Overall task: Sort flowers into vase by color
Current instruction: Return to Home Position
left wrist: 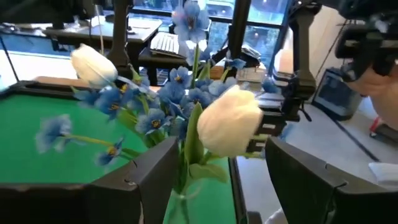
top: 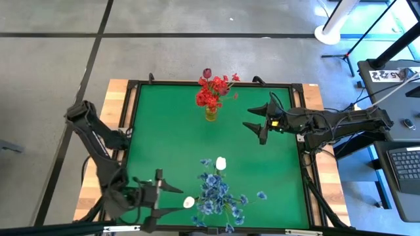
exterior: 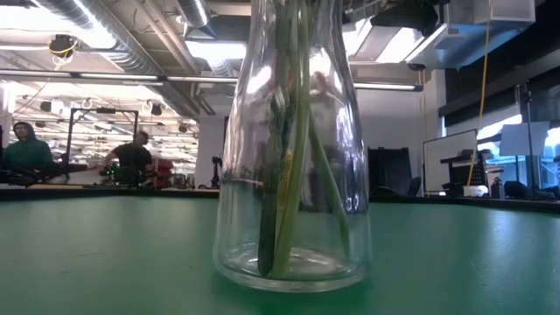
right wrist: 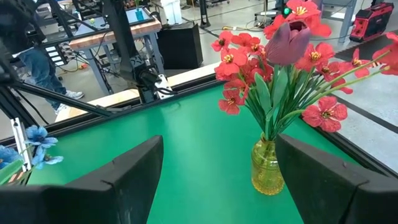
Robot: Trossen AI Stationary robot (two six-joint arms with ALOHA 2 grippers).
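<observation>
A yellow glass vase (top: 210, 115) near the table's far edge holds red blooms (top: 210, 97) and two dark maroon buds (top: 207, 73); the right wrist view shows the vase (right wrist: 267, 167) and one bud (right wrist: 287, 40). A clear glass vase (exterior: 293, 175) near the near edge holds blue sprays (top: 215, 190) and two white buds (top: 221, 163). My left gripper (top: 178, 200) is open at the near edge, left of that bouquet. One white bud (left wrist: 230, 121) stands between its fingers (left wrist: 149, 177) untouched. My right gripper (top: 247, 118) is open, right of the red bouquet.
The green mat (top: 164, 131) lies inside a black frame on a wooden table. Bare mat stretches between the two vases and on the left half. People sit at desks in the room beyond (exterior: 131, 157).
</observation>
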